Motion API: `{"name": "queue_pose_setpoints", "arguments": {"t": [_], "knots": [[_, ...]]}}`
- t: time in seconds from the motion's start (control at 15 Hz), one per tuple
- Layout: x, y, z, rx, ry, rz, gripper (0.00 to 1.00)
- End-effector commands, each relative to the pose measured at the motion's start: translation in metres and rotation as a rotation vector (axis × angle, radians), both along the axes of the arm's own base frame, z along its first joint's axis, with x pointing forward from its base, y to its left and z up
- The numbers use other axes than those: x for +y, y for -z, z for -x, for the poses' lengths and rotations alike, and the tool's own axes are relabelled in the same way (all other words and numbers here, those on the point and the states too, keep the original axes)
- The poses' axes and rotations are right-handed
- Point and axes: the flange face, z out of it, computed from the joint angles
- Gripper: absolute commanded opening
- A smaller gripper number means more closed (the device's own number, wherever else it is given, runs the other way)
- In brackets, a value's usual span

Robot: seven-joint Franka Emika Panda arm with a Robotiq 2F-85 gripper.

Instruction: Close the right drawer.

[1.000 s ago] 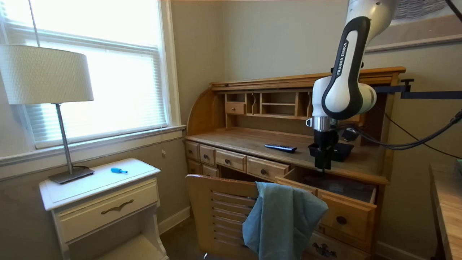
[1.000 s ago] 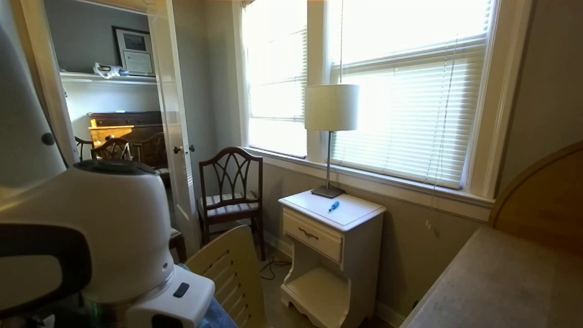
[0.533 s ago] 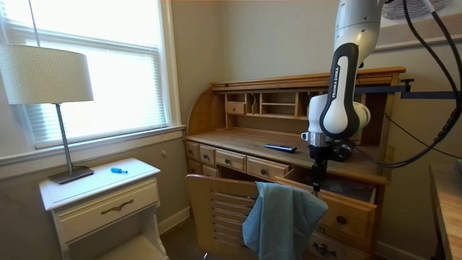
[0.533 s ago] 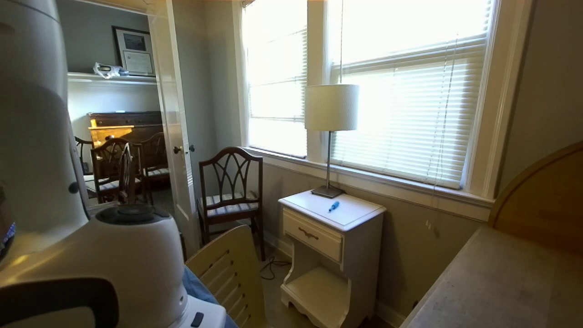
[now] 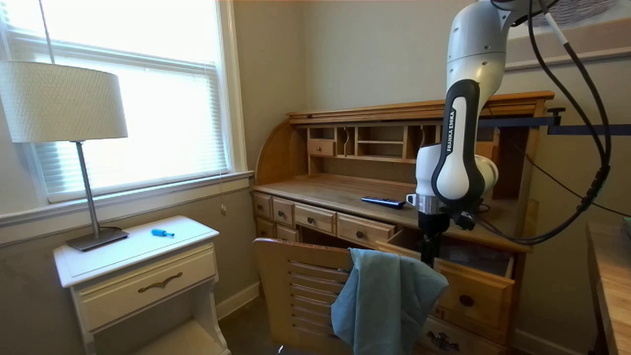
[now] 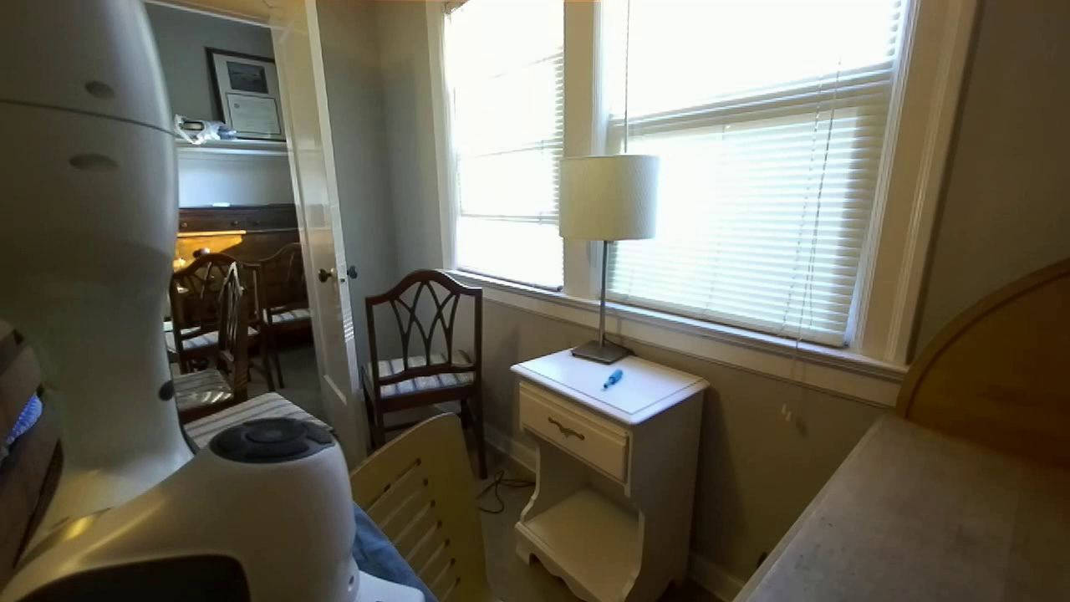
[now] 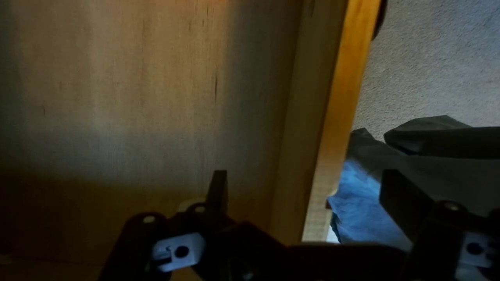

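Gripper lower, beside blue cloth

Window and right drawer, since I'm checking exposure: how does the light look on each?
Both exterior views: the window glares white, especially up top; wrist view: the right drawer is dim inside, darkest at lower left, its front edge brighter, the gripper mostly dark.

Honey-orange drawer, blue cloth

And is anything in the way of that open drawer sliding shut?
No visible object blocks the right drawer from sliding into the desk; the blue cloth on the chair hangs outside the drawer. But the open gripper seems to straddle the front edge, so the inner finger might get caught.
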Motion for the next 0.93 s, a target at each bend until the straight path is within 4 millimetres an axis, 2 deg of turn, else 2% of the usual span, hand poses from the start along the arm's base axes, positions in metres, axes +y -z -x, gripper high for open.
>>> {"name": "queue_pose_setpoints", "arguments": {"t": [0.0, 0.13, 0.2, 0.27, 0.33, 0.4, 0.47, 0.53, 0.87], "knots": [[-0.0001, 0.0011, -0.0012, 0.001, 0.000, 0.000, 1.00], [-0.0007, 0.0014, -0.0019, -0.004, -0.007, 0.011, 1.00], [-0.0005, 0.0014, -0.0015, 0.001, -0.013, 0.011, 0.96], [0.0002, 0.0007, -0.0013, -0.001, -0.015, 0.012, 0.99], [0.0005, 0.0005, -0.0015, -0.005, -0.006, 0.012, 0.97], [0.0009, 0.0003, -0.0022, -0.008, -0.001, 0.012, 0.73], [0.0015, 0.0000, -0.0023, -0.008, -0.002, 0.013, 0.73], [0.0027, -0.0006, -0.0023, -0.012, 0.000, 0.010, 0.67], [0.0039, -0.0010, -0.0028, -0.010, 0.002, 0.010, 0.31]]}}
